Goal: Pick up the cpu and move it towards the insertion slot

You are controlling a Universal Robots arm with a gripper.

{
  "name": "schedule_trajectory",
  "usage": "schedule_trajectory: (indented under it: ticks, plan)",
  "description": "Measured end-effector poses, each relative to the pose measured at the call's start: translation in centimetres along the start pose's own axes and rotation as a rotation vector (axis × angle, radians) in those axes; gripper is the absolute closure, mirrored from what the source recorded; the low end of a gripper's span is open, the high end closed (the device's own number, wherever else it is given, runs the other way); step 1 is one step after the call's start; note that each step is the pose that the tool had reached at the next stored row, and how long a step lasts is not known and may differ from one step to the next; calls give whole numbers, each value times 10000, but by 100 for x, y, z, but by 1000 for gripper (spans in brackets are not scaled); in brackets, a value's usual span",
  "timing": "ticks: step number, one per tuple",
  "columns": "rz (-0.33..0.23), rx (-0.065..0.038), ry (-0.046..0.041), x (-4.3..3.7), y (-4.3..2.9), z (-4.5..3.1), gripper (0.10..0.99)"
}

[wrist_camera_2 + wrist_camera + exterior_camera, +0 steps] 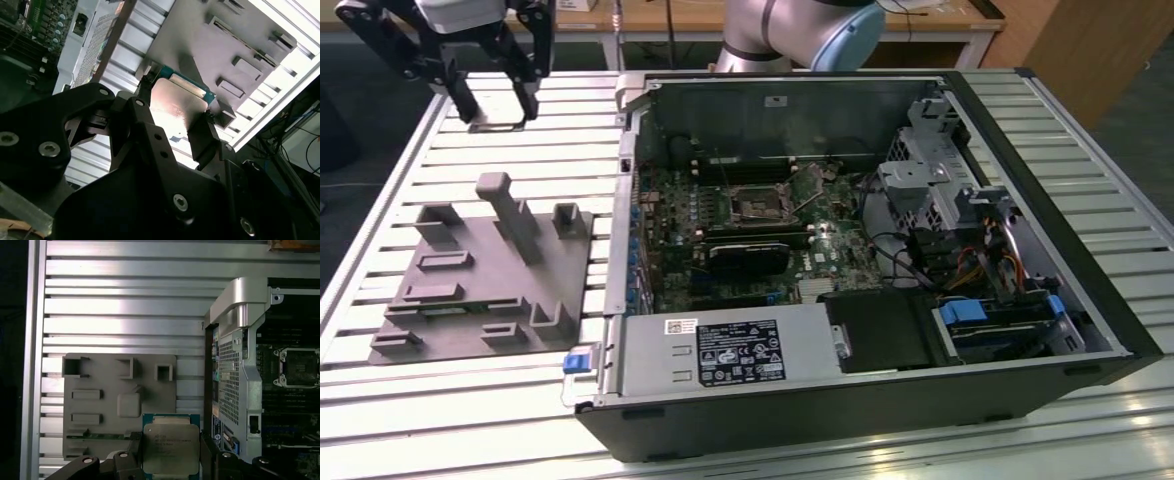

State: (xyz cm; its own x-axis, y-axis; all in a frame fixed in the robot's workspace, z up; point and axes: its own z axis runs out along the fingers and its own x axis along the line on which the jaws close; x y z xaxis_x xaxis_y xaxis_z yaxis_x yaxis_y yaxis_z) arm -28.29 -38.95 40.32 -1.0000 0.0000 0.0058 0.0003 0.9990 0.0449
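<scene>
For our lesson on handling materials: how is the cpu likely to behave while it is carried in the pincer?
The cpu is a thin flat square with a metal lid, so probably rigid and light. The pincer grips only its opposite edges; the smooth, shiny top suggests it might slip if jolted. Its exposed green rim looks fragile.

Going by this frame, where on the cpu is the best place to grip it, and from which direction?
Grip the cpu by two opposite edges, coming straight at its flat metal top. It is a thin square, so the faces offer no purchase. The gripper holds it this way: in both wrist views one finger presses each side, well above the grey fixture plate.
</scene>
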Motion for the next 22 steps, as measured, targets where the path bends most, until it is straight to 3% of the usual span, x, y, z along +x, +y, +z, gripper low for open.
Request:
schedule_trajectory:
  ticks: [22]
  plan:
    - [0, 0, 0, -334, 58, 0, 545]
